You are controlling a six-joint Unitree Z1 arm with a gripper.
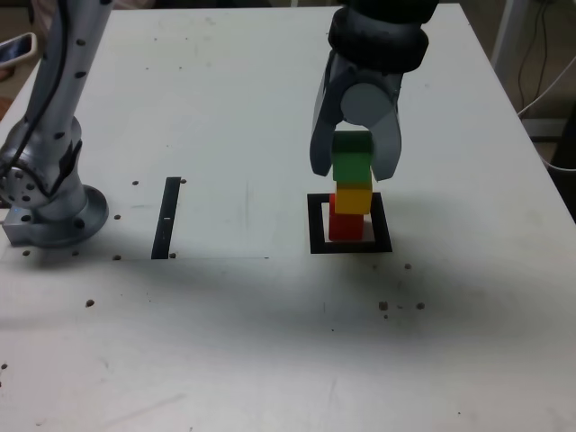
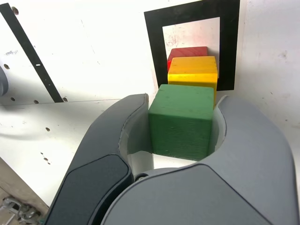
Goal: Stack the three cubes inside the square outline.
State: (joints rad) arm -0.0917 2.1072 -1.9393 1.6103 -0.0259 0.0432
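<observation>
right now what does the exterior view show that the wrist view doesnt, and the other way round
Only the exterior view shows the arm's base at its left, the whole square outline and the stack from the side.

Only the wrist view shows, close up, the end effector with both fingers against the green cube's sides.

Both show red cube, yellow cube and green cube stacked, plus the black strip.

Arm reaching down, tool pointing downward, jaws clamped
</observation>
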